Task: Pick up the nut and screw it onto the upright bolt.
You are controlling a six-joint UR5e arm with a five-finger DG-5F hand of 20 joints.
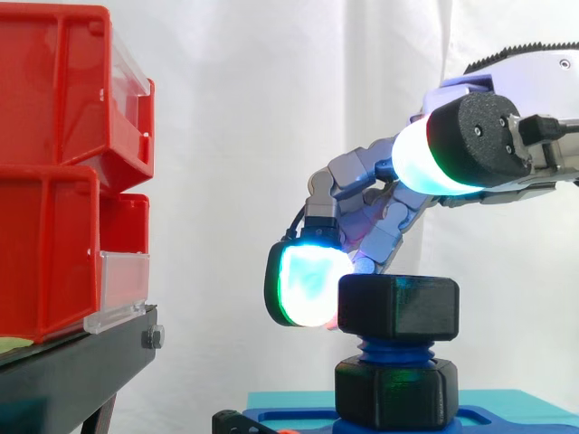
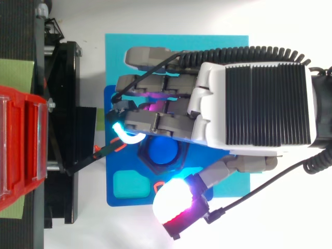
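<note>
A black hex nut (image 1: 398,307) sits level on top of the upright blue bolt (image 1: 396,348), above a second black nut (image 1: 393,391) at the bolt's foot. From above, the bolt's blue top (image 2: 162,150) shows inside the nut's black rim (image 2: 147,165). My hand (image 2: 259,104) comes in from the right and hangs over the bolt. Its fingers are loosely bent, and one glowing fingertip (image 1: 308,285) touches the nut's left side. The thumb pad (image 1: 425,155) is raised well above the nut, apart from it. The far side of the nut is hidden by the fingers.
The bolt stands on a blue base (image 2: 116,179) that lies on a teal mat (image 2: 223,52); a teal square (image 2: 129,184) sits in the base. Stacked red bins (image 1: 54,163) on a black stand (image 1: 81,362) rise close on the left.
</note>
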